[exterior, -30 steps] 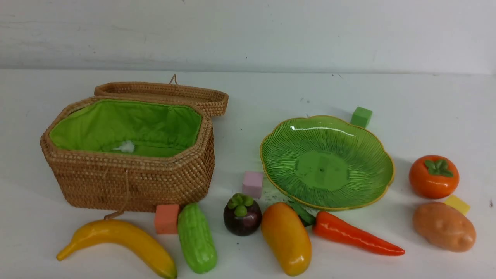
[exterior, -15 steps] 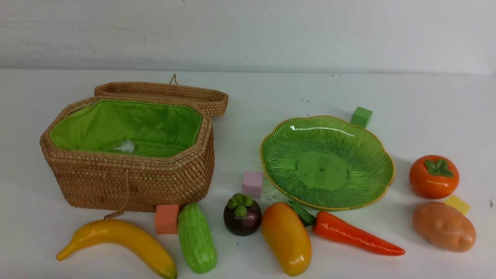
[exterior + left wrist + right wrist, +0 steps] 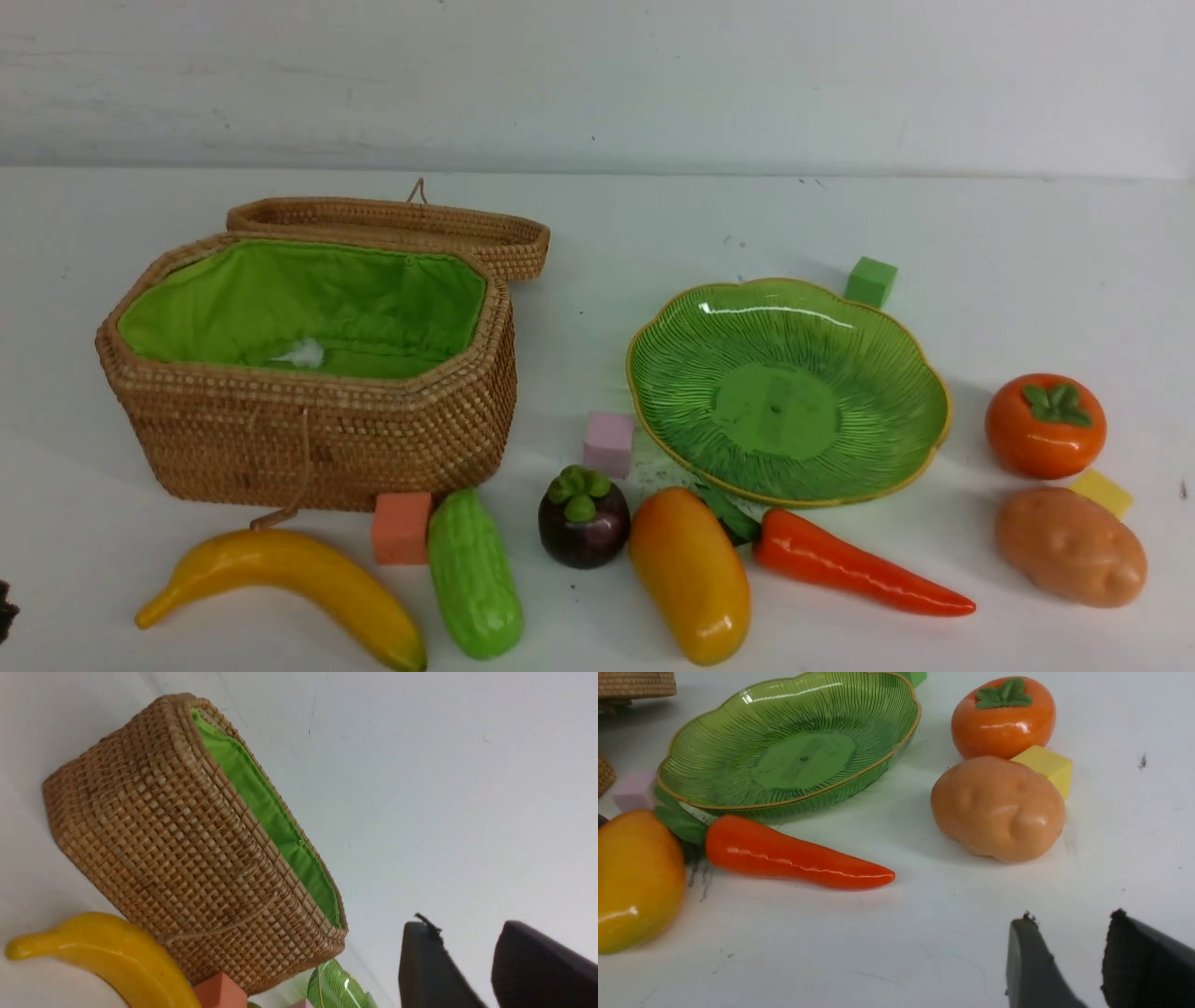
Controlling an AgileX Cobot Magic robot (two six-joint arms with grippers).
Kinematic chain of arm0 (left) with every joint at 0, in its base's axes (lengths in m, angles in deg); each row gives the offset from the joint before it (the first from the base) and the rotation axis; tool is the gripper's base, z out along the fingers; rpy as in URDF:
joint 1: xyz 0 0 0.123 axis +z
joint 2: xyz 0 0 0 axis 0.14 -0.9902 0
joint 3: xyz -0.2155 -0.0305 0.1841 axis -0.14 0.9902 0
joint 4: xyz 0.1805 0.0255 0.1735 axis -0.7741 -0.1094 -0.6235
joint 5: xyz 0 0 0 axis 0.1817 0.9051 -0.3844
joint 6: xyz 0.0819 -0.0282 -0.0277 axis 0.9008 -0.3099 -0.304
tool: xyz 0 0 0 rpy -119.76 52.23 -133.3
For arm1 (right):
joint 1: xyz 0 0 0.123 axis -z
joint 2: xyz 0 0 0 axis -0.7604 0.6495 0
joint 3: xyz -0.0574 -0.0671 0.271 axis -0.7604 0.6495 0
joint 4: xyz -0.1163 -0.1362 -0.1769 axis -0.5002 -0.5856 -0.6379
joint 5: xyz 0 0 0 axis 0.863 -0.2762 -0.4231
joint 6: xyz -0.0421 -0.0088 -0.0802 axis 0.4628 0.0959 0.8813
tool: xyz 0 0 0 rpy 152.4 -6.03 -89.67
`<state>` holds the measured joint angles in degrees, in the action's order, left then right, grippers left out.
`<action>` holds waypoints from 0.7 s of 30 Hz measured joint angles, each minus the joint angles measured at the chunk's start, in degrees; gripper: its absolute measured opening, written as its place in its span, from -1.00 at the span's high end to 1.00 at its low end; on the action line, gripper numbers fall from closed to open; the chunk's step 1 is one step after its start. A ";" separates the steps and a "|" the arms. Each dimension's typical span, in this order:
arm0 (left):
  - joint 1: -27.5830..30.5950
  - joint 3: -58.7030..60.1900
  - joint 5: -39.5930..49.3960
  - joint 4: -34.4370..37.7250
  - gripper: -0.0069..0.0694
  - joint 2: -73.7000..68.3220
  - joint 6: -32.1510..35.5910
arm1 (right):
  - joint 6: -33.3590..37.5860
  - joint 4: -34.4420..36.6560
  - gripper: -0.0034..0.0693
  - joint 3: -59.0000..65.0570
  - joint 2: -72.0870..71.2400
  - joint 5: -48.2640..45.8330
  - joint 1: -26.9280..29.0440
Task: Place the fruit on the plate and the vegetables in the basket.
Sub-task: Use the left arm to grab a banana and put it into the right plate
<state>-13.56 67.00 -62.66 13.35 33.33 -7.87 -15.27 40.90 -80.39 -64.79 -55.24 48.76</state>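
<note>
Glossy plastic banana (image 3: 280, 583) lies lower left in the front view, before the wicker basket (image 3: 308, 439) — likely hard, light and slippery, best pinched across its thick middle. Green plate (image 3: 789, 387) sits centre right. Left gripper (image 3: 467, 938) and right gripper (image 3: 1069, 938) both have their jaws apart, empty.

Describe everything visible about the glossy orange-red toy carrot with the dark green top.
The glossy orange-red toy carrot looks like smooth moulded plastic: a thick shoulder tapering to a pointed tip, with flat dark green leaves at the thick end. It lies flat on the white table, just in front of the ribbed green plate, with its tip pointing to the robot's right. Its leaves reach under the plate's near edge, close beside the orange-yellow mango. Whether they touch either cannot be told.
</note>
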 joint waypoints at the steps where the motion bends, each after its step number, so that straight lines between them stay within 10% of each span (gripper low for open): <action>1: 0.00 -0.92 0.95 -0.11 0.39 0.00 0.62 | 0.00 0.00 0.24 0.00 0.00 0.00 0.00; 5: 0.00 -8.95 11.95 -2.67 0.85 0.00 6.97 | 0.00 -0.90 0.24 0.19 0.00 1.36 0.00; 13: 0.00 -27.43 44.33 -5.14 0.85 -13.95 24.41 | -11.84 14.67 0.24 0.77 0.00 15.14 0.00; 21: 0.00 -30.70 50.61 -5.24 0.85 -28.37 32.46 | -14.49 22.06 0.39 -3.01 0.00 14.74 -0.82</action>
<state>-13.56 36.31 -12.05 8.11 4.96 24.60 -29.76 62.96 -83.39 -64.79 -40.50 47.94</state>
